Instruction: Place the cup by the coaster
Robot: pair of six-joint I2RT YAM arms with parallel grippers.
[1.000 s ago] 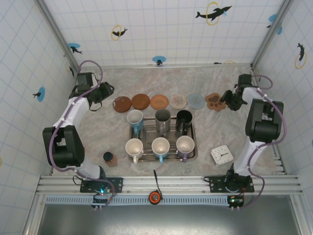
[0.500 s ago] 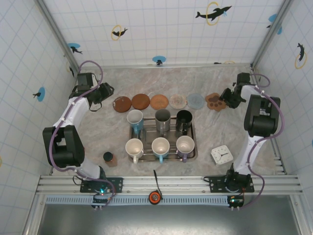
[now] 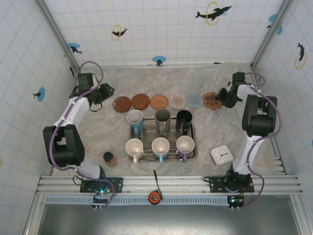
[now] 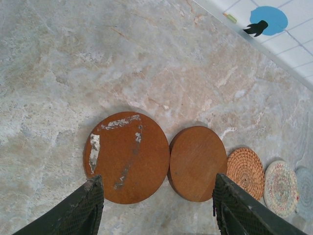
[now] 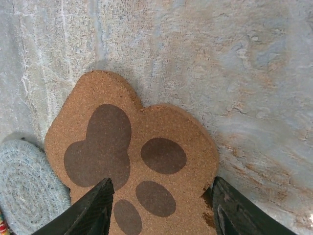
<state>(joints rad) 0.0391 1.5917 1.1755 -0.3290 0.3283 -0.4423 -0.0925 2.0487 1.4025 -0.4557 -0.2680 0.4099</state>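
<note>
1. Six cups (image 3: 160, 145) stand on the tray (image 3: 195, 147); the coasters (image 3: 177, 102) lie in one row just behind the tray
2. The left gripper (image 4: 156, 178) hovers over the brown coaster (image 4: 129, 156), behind the tray's left corner, its jaws apart and holding nothing
3. The right gripper (image 5: 161, 181) is down at the right edge of the paw coaster (image 5: 132, 156), behind the tray's right corner, its jaws also apart and empty
4. From both grippers the cups lie toward the arm bases; the black cup (image 3: 184, 119) seems nearest to the right gripper

Six coasters (image 3: 159, 102), six cups (image 3: 162, 146), one tray (image 3: 195, 142), one clock (image 3: 222, 155) and what looks like one small jar (image 3: 109, 158).
</note>
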